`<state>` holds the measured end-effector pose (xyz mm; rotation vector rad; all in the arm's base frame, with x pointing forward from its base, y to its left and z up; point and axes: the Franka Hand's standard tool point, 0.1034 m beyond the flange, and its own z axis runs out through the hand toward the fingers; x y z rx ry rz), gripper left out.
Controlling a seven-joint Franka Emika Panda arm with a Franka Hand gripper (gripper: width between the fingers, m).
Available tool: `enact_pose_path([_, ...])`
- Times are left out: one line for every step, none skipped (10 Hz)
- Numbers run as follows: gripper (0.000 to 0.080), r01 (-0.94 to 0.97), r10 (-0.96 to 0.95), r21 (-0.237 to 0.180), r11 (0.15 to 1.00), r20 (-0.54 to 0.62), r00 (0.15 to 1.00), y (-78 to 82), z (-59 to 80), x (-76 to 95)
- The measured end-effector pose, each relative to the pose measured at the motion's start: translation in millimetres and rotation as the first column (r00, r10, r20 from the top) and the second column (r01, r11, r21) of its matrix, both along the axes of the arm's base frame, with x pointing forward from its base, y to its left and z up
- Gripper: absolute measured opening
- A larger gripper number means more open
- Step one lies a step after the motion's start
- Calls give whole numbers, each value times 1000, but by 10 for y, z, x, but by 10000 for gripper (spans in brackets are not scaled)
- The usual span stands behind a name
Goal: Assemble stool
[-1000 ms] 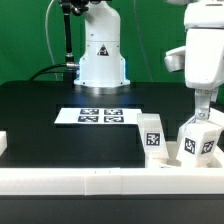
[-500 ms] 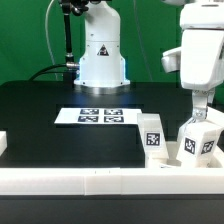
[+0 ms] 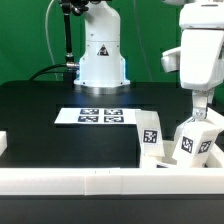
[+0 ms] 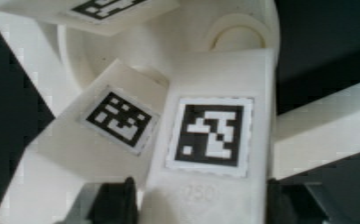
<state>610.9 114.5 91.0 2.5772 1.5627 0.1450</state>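
My gripper (image 3: 203, 110) comes down from above at the exterior view's right, shut on the top of a white stool leg (image 3: 197, 142) that bears black-and-white tags and leans a little. In the wrist view the gripper (image 4: 209, 202) has its dark fingers (image 4: 106, 200) on either side of this leg (image 4: 212, 110). A second tagged leg (image 3: 150, 133) stands just to its left, also seen in the wrist view (image 4: 106, 120). Behind them in the wrist view a rounded white part with an oval hole (image 4: 230, 35) looks like the seat. I cannot pick the seat out in the exterior view.
The marker board (image 3: 98, 116) lies flat on the black table in front of the robot base (image 3: 102, 55). A long white border rail (image 3: 90, 180) runs along the front. A small white block (image 3: 3, 146) sits at the left edge.
The held leg has tilted and shifted slightly to the exterior view's left. The second leg beside it has also tipped a little. The gripper has barely moved.
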Motion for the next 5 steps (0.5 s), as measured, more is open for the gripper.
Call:
enact_pose_path([351, -20, 20, 3, 1000, 21, 1000, -67, 9, -18])
enact_pose_path([351, -60, 59, 5, 998, 61, 996, -188, 8, -70])
enact_pose_path([351, -19, 19, 12, 1000, 54, 998, -194, 9, -87])
enact_pose_path([351, -21, 20, 12, 1000, 55, 998, -182, 9, -74])
enact_pose_path([351, -20, 19, 12, 1000, 55, 998, -189, 10, -74])
